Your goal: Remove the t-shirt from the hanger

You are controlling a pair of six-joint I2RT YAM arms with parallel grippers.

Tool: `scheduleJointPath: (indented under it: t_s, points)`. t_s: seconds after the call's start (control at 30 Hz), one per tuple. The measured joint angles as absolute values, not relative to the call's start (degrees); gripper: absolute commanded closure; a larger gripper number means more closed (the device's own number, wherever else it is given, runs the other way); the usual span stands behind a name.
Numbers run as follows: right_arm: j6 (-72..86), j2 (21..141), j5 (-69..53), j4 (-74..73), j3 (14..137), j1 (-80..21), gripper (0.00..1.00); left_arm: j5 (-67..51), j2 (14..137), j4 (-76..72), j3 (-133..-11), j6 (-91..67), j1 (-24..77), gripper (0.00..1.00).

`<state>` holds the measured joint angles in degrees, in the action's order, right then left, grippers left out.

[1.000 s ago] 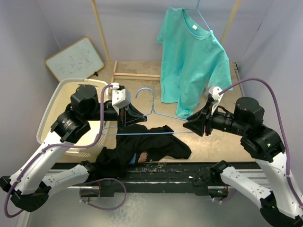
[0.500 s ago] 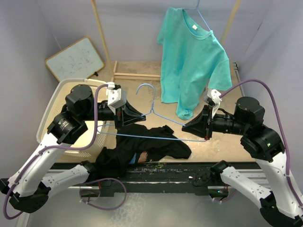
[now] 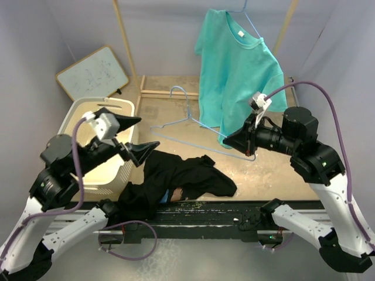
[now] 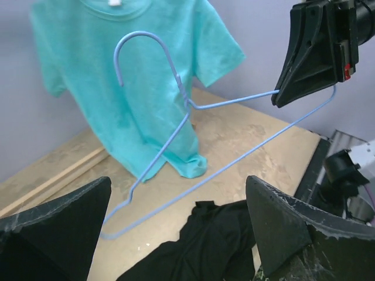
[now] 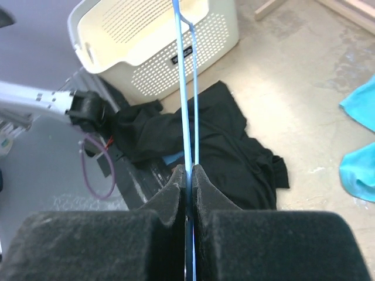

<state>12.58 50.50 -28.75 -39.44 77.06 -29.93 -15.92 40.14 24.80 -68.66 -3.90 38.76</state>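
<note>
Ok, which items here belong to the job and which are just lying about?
In the job: bare blue wire hanger, crumpled black t-shirt, right gripper pinching the hanger.
Lying about: hanging teal t-shirt, white plastic laundry basket, small whiteboard.

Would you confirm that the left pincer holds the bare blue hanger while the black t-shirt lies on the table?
Not quite: the right pincer holds the bare blue hanger, as the right wrist view shows. The black t-shirt does lie on the table.

Your wrist views list: teal t-shirt, collar cropped at top edge; black t-shirt, cut by bottom edge; hanger, near end hidden between right hand's pressed-together fingers.
</note>
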Motion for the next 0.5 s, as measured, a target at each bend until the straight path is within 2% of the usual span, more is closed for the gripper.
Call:
scheduleJointPath:
  t_s: [0.17, 0.5]
  points:
    - [14.37, 56.66, -22.22, -38.22, 83.74, -29.93, 1.0, -7.97, 32.34, 24.82, -63.81, -5.21, 38.76, 0.05]
    - [17.32, 80.58, -10.24, -26.48, 106.41, -29.93, 1.0, 4.62, 19.38, 30.22, -53.3, -10.26, 38.76, 0.12]
